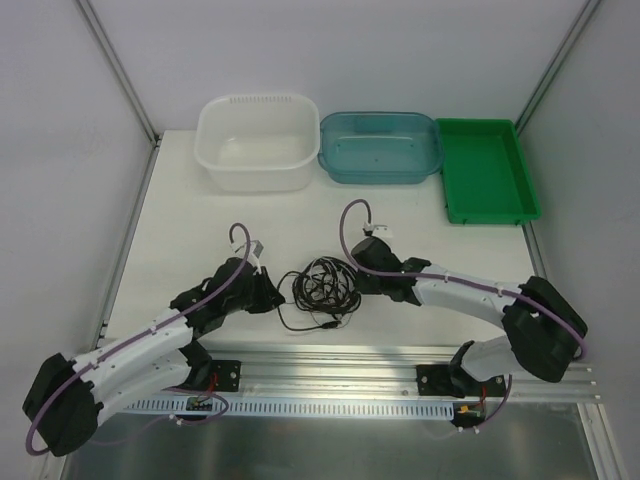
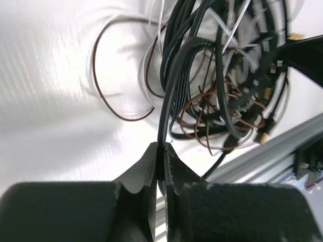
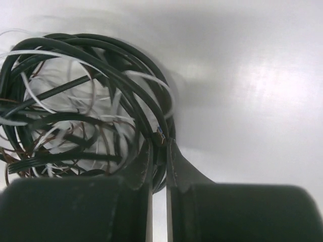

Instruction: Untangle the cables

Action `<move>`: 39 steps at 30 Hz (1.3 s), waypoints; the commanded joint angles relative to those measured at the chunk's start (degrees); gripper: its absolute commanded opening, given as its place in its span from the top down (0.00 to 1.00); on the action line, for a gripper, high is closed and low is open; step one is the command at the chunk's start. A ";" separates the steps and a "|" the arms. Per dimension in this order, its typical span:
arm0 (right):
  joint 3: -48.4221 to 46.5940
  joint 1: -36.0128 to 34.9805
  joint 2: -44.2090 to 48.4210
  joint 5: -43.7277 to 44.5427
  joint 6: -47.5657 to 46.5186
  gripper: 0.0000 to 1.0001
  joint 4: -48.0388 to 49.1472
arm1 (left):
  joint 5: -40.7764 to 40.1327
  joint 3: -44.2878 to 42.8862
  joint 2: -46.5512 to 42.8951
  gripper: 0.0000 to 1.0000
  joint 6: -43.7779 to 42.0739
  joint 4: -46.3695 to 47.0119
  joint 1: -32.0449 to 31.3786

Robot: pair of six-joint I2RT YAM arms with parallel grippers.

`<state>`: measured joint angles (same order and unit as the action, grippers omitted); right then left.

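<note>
A tangled bundle of cables lies on the white table between my two grippers: thick black loops, thin brown wiry cords and thin white cords. My left gripper is at the bundle's left side, shut on a black cable that runs up into the tangle. My right gripper is at the bundle's right side, shut on black cable loops next to a small blue-tipped plug. The tangle fills the left half of the right wrist view. A thin brown loop trails off to the left.
At the back stand a white tub, a teal bin and a green tray. A metal rail runs along the table's near edge, also in the left wrist view.
</note>
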<state>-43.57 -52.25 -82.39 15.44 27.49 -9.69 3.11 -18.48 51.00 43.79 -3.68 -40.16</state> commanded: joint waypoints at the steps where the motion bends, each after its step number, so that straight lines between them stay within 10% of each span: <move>1: 2.26 3.90 6.95 5.55 -1.99 0.99 -7.52 | -8.29 -7.87 -8.97 1.00 -3.79 -10.71 -0.27; 18: 0.76 16.03 28.07 17.79 -6.13 0.97 -30.82 | -25.69 -38.72 -21.55 1.00 -12.40 -30.85 -0.18; 21: 1.91 17.18 28.07 14.01 -6.91 0.78 -29.68 | -26.06 -41.81 -22.35 1.00 -15.30 -31.56 -0.27; 27: -3.52 14.03 30.18 6.01 -12.62 0.35 -28.01 | -15.00 -38.83 -16.38 1.00 -12.61 -31.47 -0.18; 39: -12.24 -2.32 19.04 -2.44 -11.41 0.32 -17.73 | -3.47 -23.45 -17.95 1.00 -3.54 -24.18 -0.36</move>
<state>-53.80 -52.31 -58.33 14.44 14.94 -31.03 -3.33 -42.87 35.83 36.80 -33.04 -40.51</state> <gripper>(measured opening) 0.679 0.030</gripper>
